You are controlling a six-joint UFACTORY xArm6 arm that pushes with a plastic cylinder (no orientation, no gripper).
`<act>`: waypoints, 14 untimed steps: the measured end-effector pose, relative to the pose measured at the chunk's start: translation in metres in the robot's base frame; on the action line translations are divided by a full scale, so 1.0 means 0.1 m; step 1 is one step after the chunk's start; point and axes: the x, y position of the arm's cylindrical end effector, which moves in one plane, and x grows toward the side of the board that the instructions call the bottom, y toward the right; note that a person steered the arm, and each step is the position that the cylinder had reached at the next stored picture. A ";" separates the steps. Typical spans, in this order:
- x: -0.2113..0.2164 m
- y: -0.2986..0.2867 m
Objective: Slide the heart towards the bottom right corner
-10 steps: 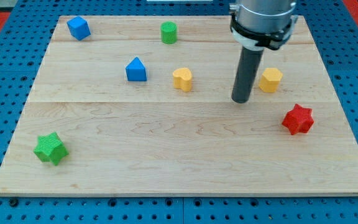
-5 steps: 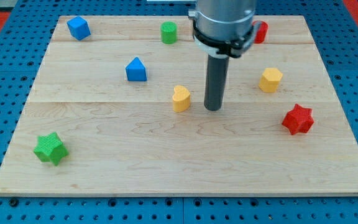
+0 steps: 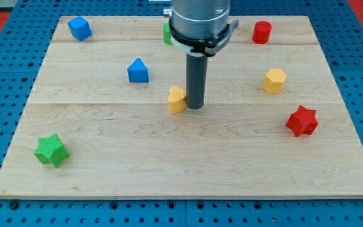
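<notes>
The yellow heart (image 3: 176, 99) lies near the middle of the wooden board (image 3: 169, 164). My tip (image 3: 195, 106) stands right against the heart's right side, touching it or nearly so. The arm's grey housing (image 3: 199, 19) hangs above at the view's top and hides most of the green cylinder (image 3: 166, 31).
A blue cube (image 3: 79, 28) sits at the top left and a blue triangle (image 3: 138, 70) is left of the heart. A red cylinder (image 3: 261, 31), a yellow hexagon (image 3: 274, 81) and a red star (image 3: 302, 121) stand on the right. A green star (image 3: 50, 150) is at the bottom left.
My tip has moved left across the board from beside the yellow hexagon to the heart's right side. The heart has shifted left and down a little.
</notes>
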 end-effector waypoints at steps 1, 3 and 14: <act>-0.31 0.00; -0.44 -0.71; 0.91 0.75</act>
